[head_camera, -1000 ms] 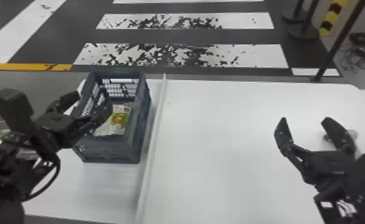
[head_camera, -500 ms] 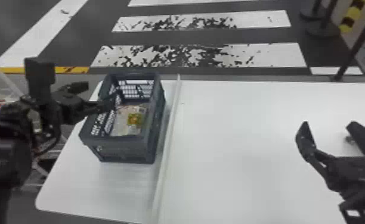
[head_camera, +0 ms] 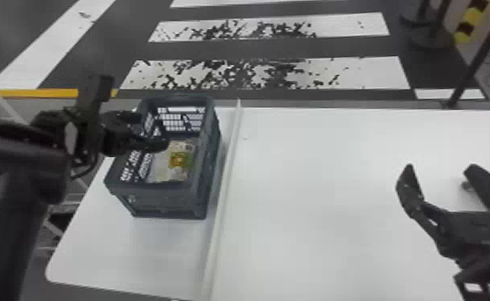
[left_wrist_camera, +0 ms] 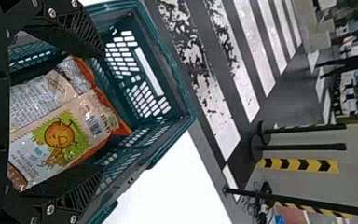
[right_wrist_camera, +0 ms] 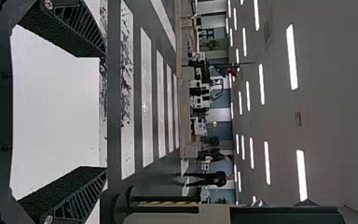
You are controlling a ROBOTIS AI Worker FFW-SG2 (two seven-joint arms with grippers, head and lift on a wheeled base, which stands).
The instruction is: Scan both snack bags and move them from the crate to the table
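In the head view, the spread left pincer (head_camera: 152, 129) is hovering over the crate (head_camera: 164, 200), a snack bag (head_camera: 176, 162) lying inside at its five o'clock; the right pincer (head_camera: 440, 167), also spread, is hanging above the bench (head_camera: 316, 208) near three o'clock.

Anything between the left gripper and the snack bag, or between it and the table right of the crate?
Nothing visible blocks the left gripper from the snack bag. Between bag and table stands the crate's right wall, then a long white strip.
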